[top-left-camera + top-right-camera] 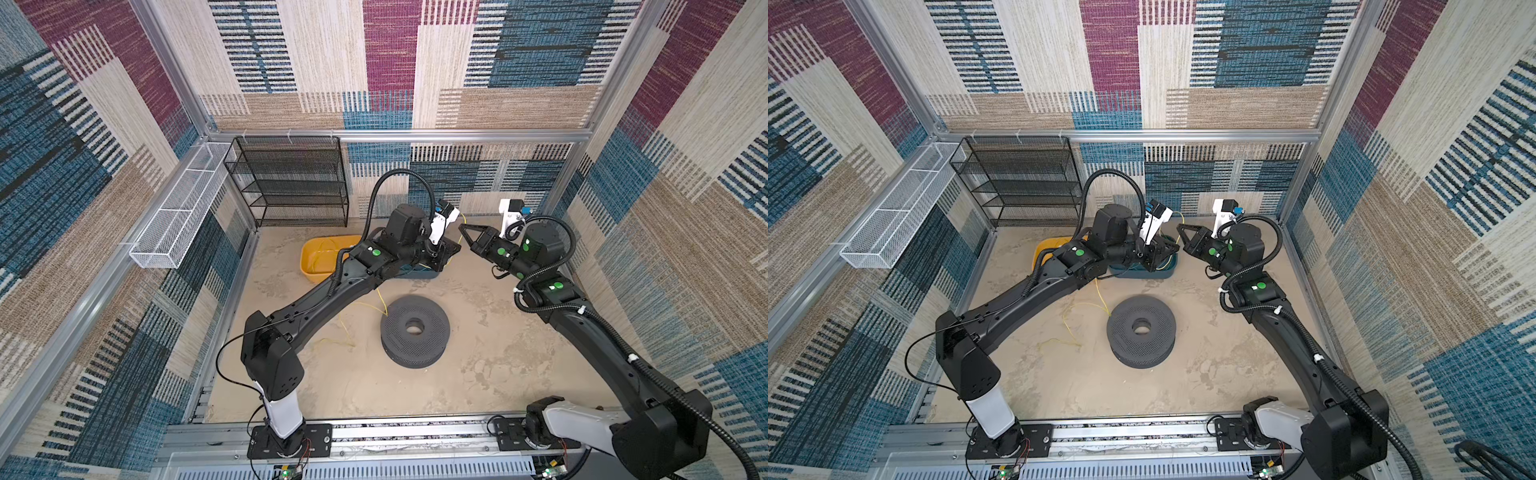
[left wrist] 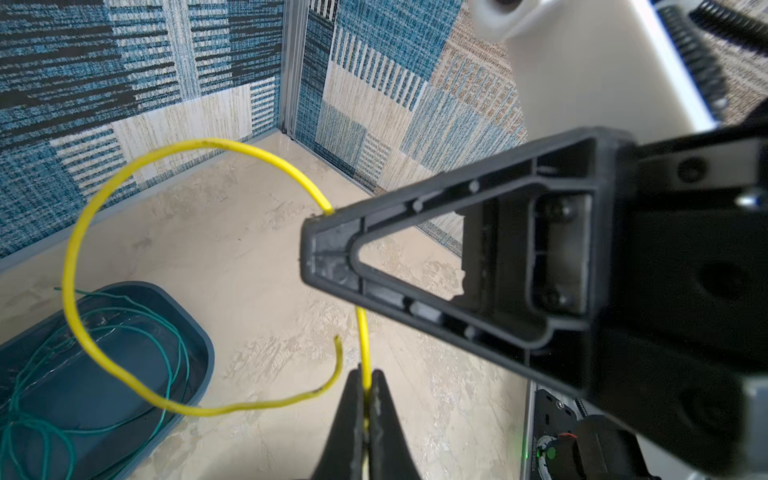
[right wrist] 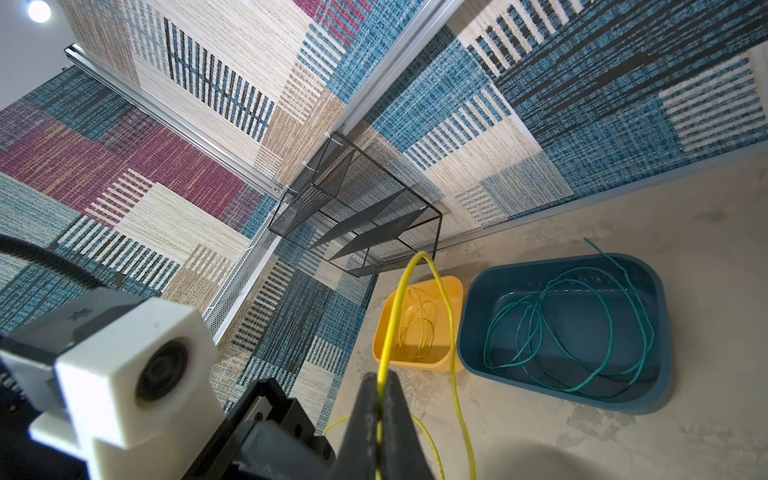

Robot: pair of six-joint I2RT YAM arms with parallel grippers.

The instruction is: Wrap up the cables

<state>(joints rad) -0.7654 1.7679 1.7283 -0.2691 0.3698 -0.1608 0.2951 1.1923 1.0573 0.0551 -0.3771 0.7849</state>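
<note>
A yellow cable (image 2: 208, 142) is held by both grippers at the back of the table. My left gripper (image 2: 365, 376) is shut on it, and my right gripper (image 3: 380, 380) is shut on it a short way along. Their tips, left (image 1: 451, 249) and right (image 1: 462, 227), sit close together. Beyond the right gripper the cable makes a free loop in the air. More of it trails over the table (image 1: 1098, 291) to a dark grey spool (image 1: 415, 332). A teal cable (image 3: 582, 390) lies coiled in a blue tray (image 3: 561, 262).
A yellow tray (image 1: 316, 257) with a thin yellow coil stands left of the blue tray (image 1: 1158, 273). A black mesh shelf (image 1: 291, 183) is against the back wall. A white wire basket (image 1: 178, 216) hangs on the left wall.
</note>
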